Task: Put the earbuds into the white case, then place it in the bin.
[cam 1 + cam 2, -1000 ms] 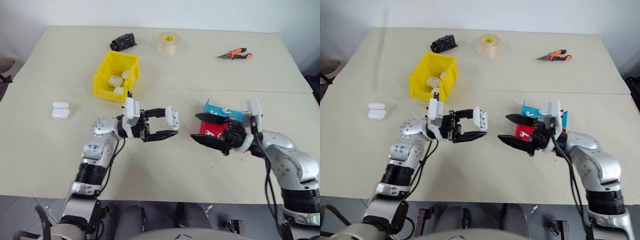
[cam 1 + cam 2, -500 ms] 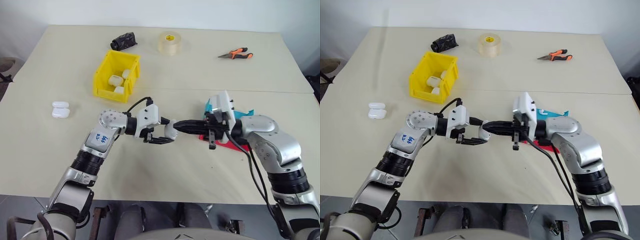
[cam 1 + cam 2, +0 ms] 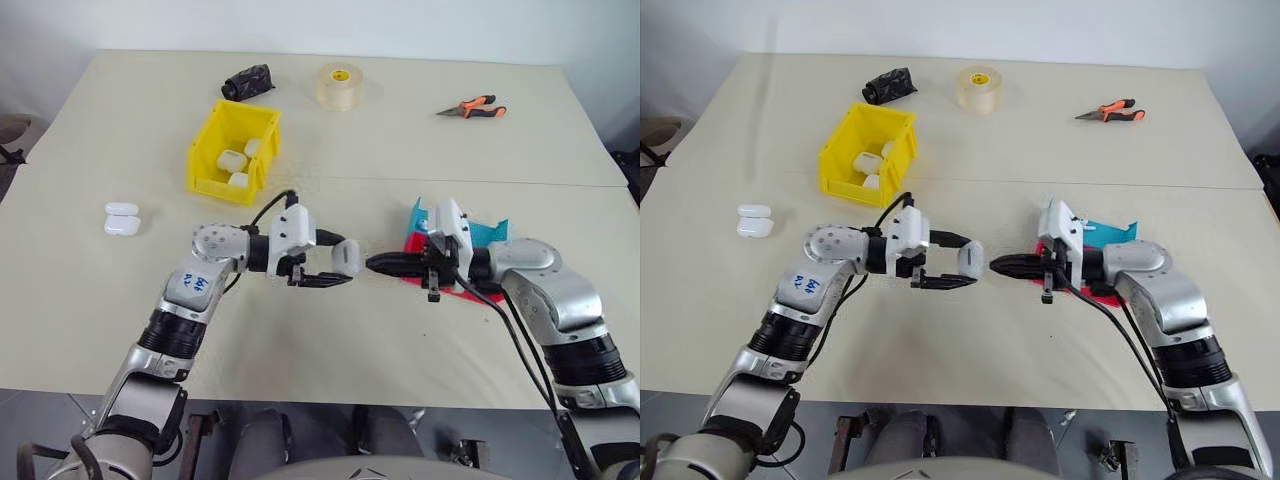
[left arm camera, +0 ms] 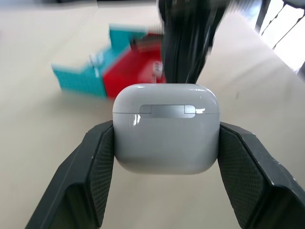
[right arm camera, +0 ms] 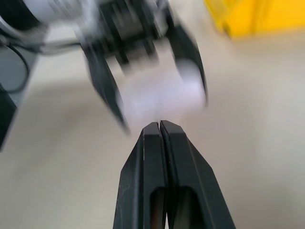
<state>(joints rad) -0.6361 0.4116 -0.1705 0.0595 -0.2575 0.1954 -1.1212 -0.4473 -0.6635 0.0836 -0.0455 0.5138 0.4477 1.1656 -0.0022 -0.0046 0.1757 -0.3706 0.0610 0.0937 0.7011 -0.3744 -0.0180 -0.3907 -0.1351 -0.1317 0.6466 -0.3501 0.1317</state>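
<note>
My left gripper [image 3: 340,265] is shut on a white case [image 3: 347,256], held above the table's middle. In the left wrist view the case [image 4: 166,128] has its lid closed and sits between both pads [image 4: 93,174]. My right gripper [image 3: 373,263] is shut and points left at the case, its tips a sliver from it. Nothing shows between its fingers [image 5: 151,143]. Small white earbuds lie in the cyan tray [image 4: 95,59] and in the red tray [image 4: 155,70]. The yellow bin [image 3: 205,158] stands at the far left with several white cases inside.
The cyan tray [image 3: 482,230] and red tray [image 3: 411,243] lie under my right wrist. One more white case lies open at the left of the table. A tape roll [image 3: 338,85], a black object [image 3: 247,82] and orange pliers [image 3: 470,107] sit along the far side.
My right gripper has shut and swung left from over the trays to point at the case, then drawn back slightly. The left wrist turned, keeping the case about where it was.
</note>
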